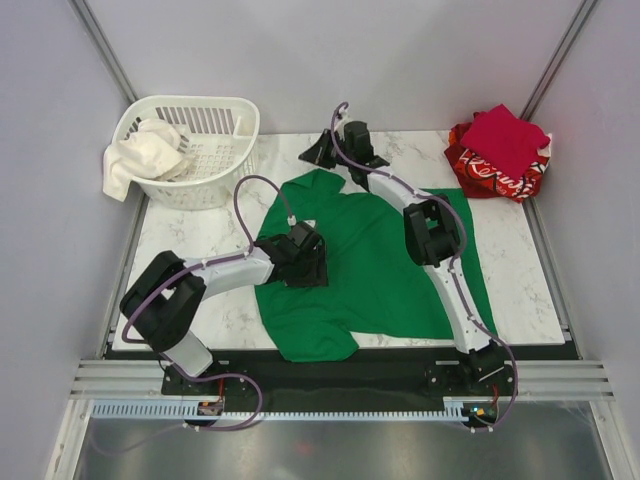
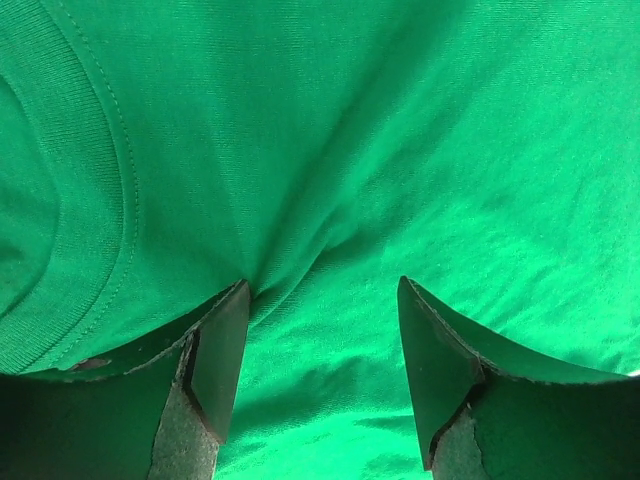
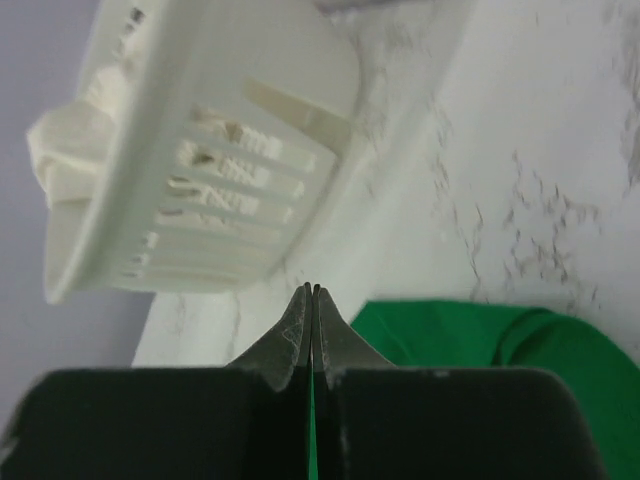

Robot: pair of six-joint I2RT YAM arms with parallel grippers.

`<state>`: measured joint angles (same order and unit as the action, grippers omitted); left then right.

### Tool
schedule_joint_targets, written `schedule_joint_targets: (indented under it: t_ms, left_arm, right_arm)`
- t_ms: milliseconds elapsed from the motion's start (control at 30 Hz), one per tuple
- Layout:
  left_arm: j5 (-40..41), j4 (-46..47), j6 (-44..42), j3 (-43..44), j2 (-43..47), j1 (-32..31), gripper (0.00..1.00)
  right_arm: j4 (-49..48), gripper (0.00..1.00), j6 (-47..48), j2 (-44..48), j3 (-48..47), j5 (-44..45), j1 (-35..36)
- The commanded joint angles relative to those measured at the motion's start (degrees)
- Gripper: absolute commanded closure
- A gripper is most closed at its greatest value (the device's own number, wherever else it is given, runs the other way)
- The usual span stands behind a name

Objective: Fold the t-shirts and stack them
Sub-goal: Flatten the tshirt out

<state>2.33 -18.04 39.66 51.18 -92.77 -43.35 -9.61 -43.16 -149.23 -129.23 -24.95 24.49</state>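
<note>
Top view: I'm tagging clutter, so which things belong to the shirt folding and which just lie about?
Job: green shirt, crimson shirt, red printed shirt.
Lying about: basket, white cloth draped over its rim.

Left arm (image 1: 215, 275): base at the near-left corner of the table (image 1: 525, 280). The elbow is folded low by the left edge. The forearm runs right toward the table's middle, with the wrist bent downward. Left gripper (image 2: 322, 290) points down; its two fingers (image 2: 215, 350) stand well apart with a wide gap between the tips.

Right arm (image 1: 455, 300): base at the near-right corner. The lower link slants up and inward to a raised elbow, and the forearm stretches on toward the far edge, ending left of centre. Right gripper (image 3: 312, 290) is turned toward the far-left corner. Its jaws are pressed fully together, the tips meeting in a thin line.
</note>
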Motion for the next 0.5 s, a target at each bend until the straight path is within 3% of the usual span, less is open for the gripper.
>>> schedule_joint_targets:
  t_ms: [0,467]
  left_arm:
    - [-1.10,2.75,-2.22,-1.69,2.68,-0.50,0.32]
    - [-1.18,3.89,-2.48,-2.49,3.12,-0.50,0.33]
  right_arm:
    - [8.63,1.00,2.63,-3.53,-0.33,-5.11,1.17]
    - [13.29,1.00,6.68,-5.55,2.14,-0.28,3.28]
